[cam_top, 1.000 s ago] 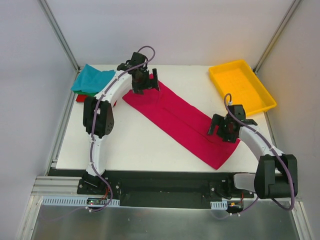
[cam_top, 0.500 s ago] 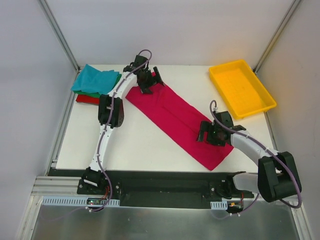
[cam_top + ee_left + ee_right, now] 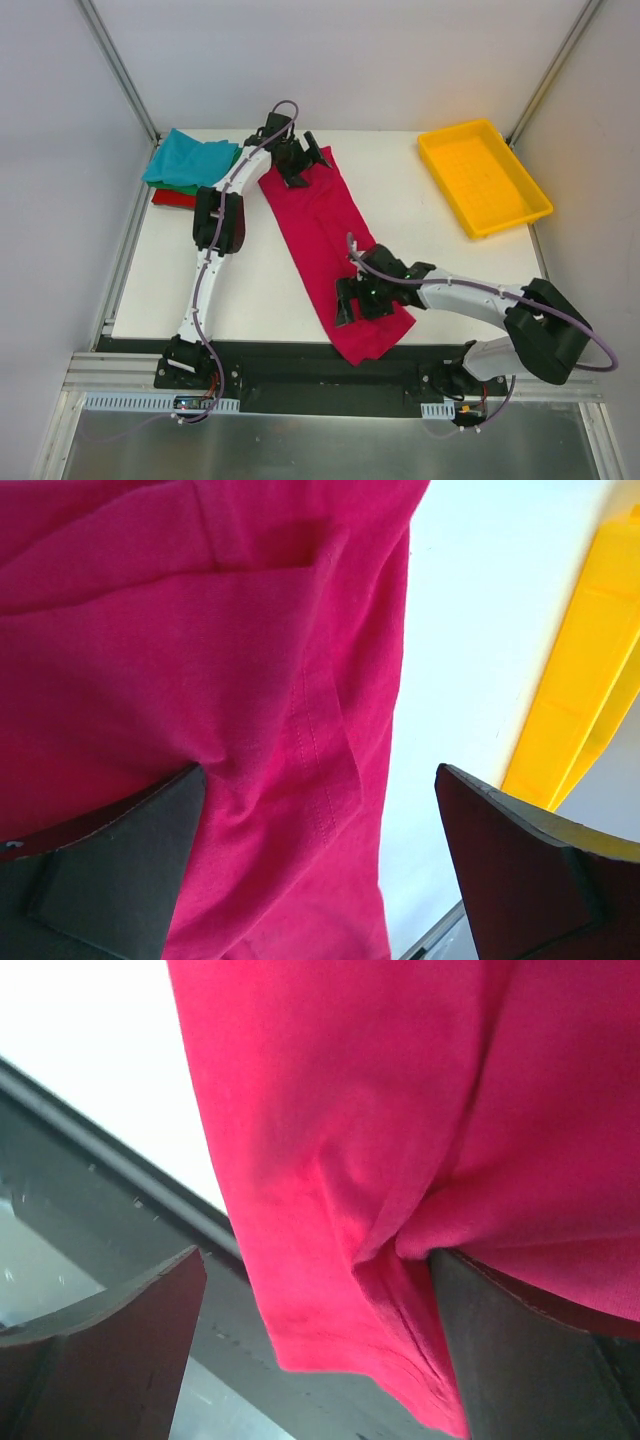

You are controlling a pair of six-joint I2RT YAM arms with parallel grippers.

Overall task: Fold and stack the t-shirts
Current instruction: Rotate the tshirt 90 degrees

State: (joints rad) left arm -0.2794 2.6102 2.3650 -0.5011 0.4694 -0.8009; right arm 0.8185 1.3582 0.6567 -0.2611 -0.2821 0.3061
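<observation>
Magenta t-shirt (image 3: 318,235) folded into long strip, diagonal, near end overhanging table (image 3: 250,290) edge; teal-topped folded stack (image 3: 188,160) far-left corner.

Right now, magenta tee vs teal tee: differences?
The magenta tee is a long strip running to the near edge of the table; the teal tee is a compact fold in the far-left corner. Magenta lies straight on the table; teal tops a green tee and a red tee. Left hand and right hand are on the magenta; none at the teal. Both: plain cloth.

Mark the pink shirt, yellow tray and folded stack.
pink shirt (image 3: 318,232): top external view, middle of the long folded strip.
yellow tray (image 3: 482,178): top external view, bare floor inside the rim.
folded stack (image 3: 190,160): top external view, its teal top layer.
</observation>
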